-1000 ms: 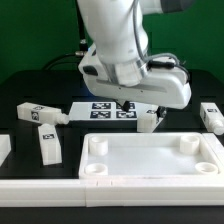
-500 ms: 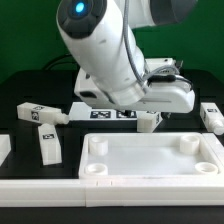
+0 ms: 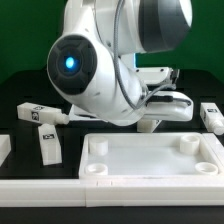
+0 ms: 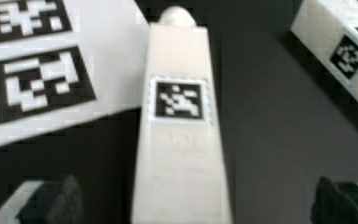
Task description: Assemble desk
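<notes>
Early stage, nothing is joined yet. The tabletop [image 3: 145,160] lies flat, near the hand on the exterior camera's side of it. All four corner sockets [image 3: 97,147] look empty. All four legs lie loose on the table. By my read the whole job is left: four pick-ups and four insertions.

The hand [image 4: 197,201] is spread wide and holds nothing. Its two dark fingers [image 4: 51,200] stand one on each side of the first leg [image 4: 179,110], apart from it and not touching. That leg lies flat right under the hand, tag face up, running lengthwise away between the fingers. It looks like the approach for a first grasp. In the exterior view the arm hides the hand, and only one end of what I take to be this leg [image 3: 150,123] shows.

Around it:
- The marker board [image 4: 34,60] lies just beside that leg on one side of the hand.
- A second leg [image 4: 345,45] is near on the other side, across a dark gap.
- A third leg [image 3: 40,113] and a fourth leg [image 3: 48,146] lie well apart from the hand.
- A long rail [image 3: 35,187] sits beyond the tabletop, farthest from the hand.

Nothing sits between the fingers and the leg. The board's edge is close to one finger's way down, so that finger may catch it.
</notes>
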Controlling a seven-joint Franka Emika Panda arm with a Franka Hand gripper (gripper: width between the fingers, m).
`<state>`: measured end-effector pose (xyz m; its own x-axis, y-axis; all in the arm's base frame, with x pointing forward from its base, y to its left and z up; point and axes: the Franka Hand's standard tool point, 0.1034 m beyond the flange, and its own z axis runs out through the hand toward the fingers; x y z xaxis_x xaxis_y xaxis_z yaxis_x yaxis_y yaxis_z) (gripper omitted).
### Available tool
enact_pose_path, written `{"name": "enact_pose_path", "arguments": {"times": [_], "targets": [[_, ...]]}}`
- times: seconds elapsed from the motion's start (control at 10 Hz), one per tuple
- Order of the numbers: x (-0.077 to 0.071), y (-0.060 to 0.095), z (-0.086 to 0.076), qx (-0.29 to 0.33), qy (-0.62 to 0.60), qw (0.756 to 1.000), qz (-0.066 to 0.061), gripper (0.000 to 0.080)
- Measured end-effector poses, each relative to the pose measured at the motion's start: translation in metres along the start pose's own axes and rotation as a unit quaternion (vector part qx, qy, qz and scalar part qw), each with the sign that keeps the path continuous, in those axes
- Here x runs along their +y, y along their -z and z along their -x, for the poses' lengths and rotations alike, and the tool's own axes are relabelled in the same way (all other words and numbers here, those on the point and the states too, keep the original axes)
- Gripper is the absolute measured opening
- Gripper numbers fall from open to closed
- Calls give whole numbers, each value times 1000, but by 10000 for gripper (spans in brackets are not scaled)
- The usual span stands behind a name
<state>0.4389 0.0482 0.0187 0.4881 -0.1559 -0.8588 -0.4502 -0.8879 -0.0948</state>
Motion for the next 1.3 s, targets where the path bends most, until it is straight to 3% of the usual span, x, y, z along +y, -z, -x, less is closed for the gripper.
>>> {"name": "enact_pose_path", "arguments": {"times": [0.4, 0.6, 0.7, 1.0, 1.2, 1.3], "targets": [[-1, -4, 0, -3, 1, 1000, 2, 649], [7, -22, 0, -21, -18, 1000, 5, 649], [6, -21, 0, -21, -17, 1000, 5, 649], [6, -21, 0, -21, -17, 1000, 5, 282], [3, -18, 0, -11, -14, 1000, 6, 284], [-4, -8, 12, -14, -5, 1000, 8, 284]]}}
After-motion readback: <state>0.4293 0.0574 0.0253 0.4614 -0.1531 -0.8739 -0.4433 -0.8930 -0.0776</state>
